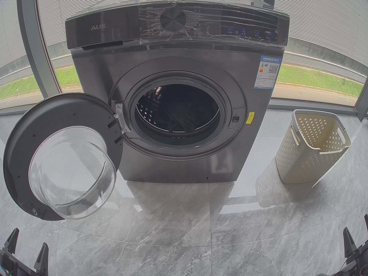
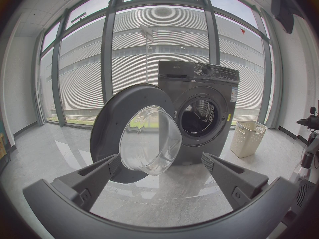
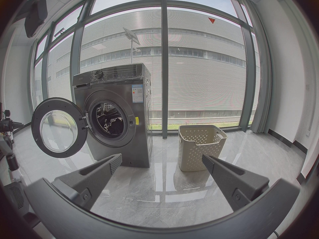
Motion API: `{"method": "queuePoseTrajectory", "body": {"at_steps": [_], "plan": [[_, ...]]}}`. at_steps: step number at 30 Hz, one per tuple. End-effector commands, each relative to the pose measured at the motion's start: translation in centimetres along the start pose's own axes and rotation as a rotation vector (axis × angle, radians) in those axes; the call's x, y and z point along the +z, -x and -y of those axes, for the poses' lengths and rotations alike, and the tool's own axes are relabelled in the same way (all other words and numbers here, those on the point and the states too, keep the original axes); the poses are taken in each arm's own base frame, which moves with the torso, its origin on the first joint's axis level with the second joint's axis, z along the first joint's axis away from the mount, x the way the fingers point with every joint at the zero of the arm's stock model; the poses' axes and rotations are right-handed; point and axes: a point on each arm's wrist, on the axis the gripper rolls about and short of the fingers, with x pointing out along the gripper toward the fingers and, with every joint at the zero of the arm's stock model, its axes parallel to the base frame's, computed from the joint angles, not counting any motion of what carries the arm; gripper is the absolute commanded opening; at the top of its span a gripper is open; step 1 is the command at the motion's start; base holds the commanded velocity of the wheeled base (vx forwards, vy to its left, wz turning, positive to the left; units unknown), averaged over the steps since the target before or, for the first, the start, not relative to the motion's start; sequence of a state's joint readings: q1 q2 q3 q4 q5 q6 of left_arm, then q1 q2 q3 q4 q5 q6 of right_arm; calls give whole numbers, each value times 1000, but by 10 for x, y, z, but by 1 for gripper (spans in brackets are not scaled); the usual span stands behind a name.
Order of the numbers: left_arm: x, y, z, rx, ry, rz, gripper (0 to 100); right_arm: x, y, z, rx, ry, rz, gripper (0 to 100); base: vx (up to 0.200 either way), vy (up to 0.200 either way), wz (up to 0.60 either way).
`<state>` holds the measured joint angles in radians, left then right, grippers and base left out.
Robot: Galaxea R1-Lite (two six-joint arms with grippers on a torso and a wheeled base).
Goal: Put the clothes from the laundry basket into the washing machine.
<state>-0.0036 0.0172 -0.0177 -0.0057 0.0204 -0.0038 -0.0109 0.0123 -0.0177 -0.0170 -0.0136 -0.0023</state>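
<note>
Clothes (image 1: 180, 114): dark fabric lying inside the drum (image 1: 147, 110) of the washing machine (image 1: 96, 73), seen through its round front opening. The machine stands at 12 o'clock in the head view.

Door (image 1: 57, 108): swung wide open. It is hinged at the 9 o'clock edge of the opening and hangs out at 9 o'clock of the machine, with its clear glass bowl (image 1: 73, 173) turned toward the camera.

Control panel (image 1: 230, 25): dark strip along the machine's top front, with a round dial (image 1: 173, 19) at its middle.

Laundry basket (image 1: 299, 161): cream perforated plastic, upright on the grey marbled floor (image 1: 191, 227). It sits at 3 o'clock of the machine, near its side panel but apart from it. Its open mouth shows the pierced inner walls.

Left gripper (image 1: 28, 244): at 7 o'clock in the head view, well apart from the door, its two fingers spread apart.

Right gripper (image 1: 355, 229): at 5 o'clock in the head view, well apart from the basket. Its fingers are likewise spread apart, which its own wrist view shows plainly.

Tall windows (image 1: 326, 39): behind the machine and the basket, spanning 10 to 2 o'clock.
</note>
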Motion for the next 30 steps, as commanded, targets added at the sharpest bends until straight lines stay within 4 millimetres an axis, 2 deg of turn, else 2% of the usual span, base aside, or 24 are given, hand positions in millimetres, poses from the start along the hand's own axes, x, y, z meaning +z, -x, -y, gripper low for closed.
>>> {"method": "queuePoseTrajectory", "body": {"at_steps": [1, 19, 25, 30], "plan": [[-5, 0, 0, 2, 10, -3, 100, -5, 0, 0, -2, -4, -4, 100, 0, 0, 0], [-6, 0, 0, 12, -2, -3, 100, -5, 0, 0, 1, -4, -4, 100, 0, 0, 0], [-6, 0, 0, 14, 1, -3, 100, -5, 0, 0, 1, -2, -4, 100, -200, 0, 0], [-6, 0, 0, 12, 2, -3, 100, -5, 0, 0, 1, -2, -4, 100, 0, 0, 0]]}}
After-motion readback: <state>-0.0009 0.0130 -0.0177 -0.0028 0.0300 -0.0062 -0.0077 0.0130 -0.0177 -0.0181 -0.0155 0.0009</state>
